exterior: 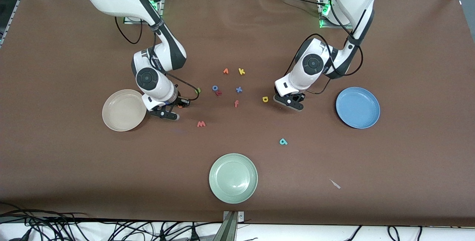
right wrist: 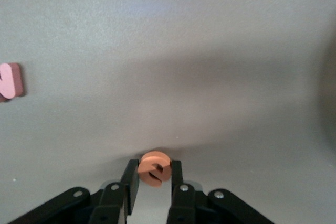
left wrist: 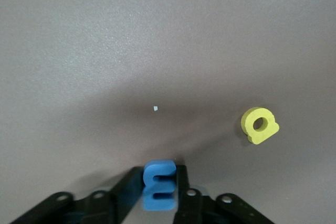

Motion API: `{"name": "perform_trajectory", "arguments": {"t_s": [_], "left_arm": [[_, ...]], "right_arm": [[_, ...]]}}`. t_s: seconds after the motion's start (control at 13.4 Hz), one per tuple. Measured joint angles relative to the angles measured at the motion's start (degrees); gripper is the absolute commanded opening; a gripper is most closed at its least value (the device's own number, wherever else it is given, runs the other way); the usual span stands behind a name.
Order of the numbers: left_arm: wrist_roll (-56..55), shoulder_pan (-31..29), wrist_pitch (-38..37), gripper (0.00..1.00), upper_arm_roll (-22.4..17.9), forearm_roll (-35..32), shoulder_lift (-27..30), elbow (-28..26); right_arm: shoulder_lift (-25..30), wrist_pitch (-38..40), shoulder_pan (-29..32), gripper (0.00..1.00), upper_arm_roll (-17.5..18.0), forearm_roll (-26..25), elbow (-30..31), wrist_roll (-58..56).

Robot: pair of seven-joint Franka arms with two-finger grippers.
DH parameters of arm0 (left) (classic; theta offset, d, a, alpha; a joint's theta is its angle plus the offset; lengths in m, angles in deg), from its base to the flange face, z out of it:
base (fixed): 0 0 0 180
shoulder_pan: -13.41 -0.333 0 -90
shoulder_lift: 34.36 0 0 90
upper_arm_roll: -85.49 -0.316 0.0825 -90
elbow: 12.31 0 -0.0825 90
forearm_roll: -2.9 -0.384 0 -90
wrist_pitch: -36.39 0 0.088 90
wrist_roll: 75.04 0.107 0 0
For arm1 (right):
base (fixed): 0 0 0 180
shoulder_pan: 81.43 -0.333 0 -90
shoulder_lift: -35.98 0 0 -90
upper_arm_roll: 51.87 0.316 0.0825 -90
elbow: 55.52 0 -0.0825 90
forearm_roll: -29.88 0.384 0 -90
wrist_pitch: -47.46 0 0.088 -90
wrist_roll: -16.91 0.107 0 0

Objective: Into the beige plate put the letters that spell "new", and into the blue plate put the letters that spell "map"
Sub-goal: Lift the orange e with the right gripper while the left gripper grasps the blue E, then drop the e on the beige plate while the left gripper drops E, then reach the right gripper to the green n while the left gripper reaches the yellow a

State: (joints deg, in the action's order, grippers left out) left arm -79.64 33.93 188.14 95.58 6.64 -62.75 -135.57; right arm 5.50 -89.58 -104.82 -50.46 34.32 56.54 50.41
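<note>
left hand [left wrist: 157,195] closes on blue m [left wrist: 158,184] low on desk [exterior: 408,48], blue plate [exterior: 357,107] alongside | right hand [right wrist: 152,187] pinches orange e [right wrist: 154,169] beside beige plate [exterior: 124,110], ready for drop-off

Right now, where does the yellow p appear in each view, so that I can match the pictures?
Front view: the yellow p lies on the table beside the left hand, toward the right arm's end.
Left wrist view: it lies apart from the left hand, which is closing on the blue m.
Right wrist view: not in it.
Shared landmark: the left hand, in the front and left wrist views.
</note>
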Motion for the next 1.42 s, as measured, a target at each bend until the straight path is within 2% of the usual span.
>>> {"name": "perform_trajectory", "arguments": {"t_s": [0.15, 0.37, 0.6, 0.82, 0.89, 0.97, 1.04, 1.12, 1.42], "left_arm": [[0.2, 0.1, 0.0, 0.0, -0.4, -0.1, 0.0, 0.1], [0.2, -1.2, -1.5, 0.0, -1.6, -0.1, 1.5, 1.0], [3.7, -9.7, -10.7, 0.0, -2.0, -0.3, 7.8, 1.7], [17.2, -20.6, -16.7, 0.03, -2.2, -0.3, 13.4, 0.3], [21.5, -23.9, -16.9, 0.09, -2.3, -0.3, 14.2, -0.8], [24.5, -26.3, -16.9, 0.22, -2.3, -0.3, 14.3, -1.8], [26.1, -27.7, -16.8, 0.43, -2.3, -0.3, 14.2, -2.7], [26.7, -28.2, -16.7, 0.65, -2.3, -0.3, 14.0, -3.4], [26.7, -27.6, -16.2, 0.65, -1.3, -0.3, 13.7, -3.8]], "right_arm": [[0.6, 4.0, 0.0, 0.2, -1.8, 0.0, -1.9, -3.5], [3.2, 6.1, 0.1, 0.2, -5.9, 0.0, -1.1, -13.6], [6.3, 6.3, 0.4, 0.2, -10.5, 0.0, 2.7, -23.7], [7.4, 6.3, 0.5, 0.23, -14.6, -0.1, 4.3, -34.7], [7.4, 6.3, 0.6, 0.27, -16.1, -0.1, 4.7, -38.1], [7.2, 6.1, 0.8, 0.46, -17.2, -0.1, 5.1, -40.3], [7.0, 6.0, 0.9, 0.76, -17.8, -0.1, 5.4, -41.5], [6.7, 5.9, 1.0, 1.0, -18.0, -0.1, 5.5, -41.8], [6.4, 5.8, 0.8, 1.0, -17.8, 0.1, 5.5, -41.4]]}}
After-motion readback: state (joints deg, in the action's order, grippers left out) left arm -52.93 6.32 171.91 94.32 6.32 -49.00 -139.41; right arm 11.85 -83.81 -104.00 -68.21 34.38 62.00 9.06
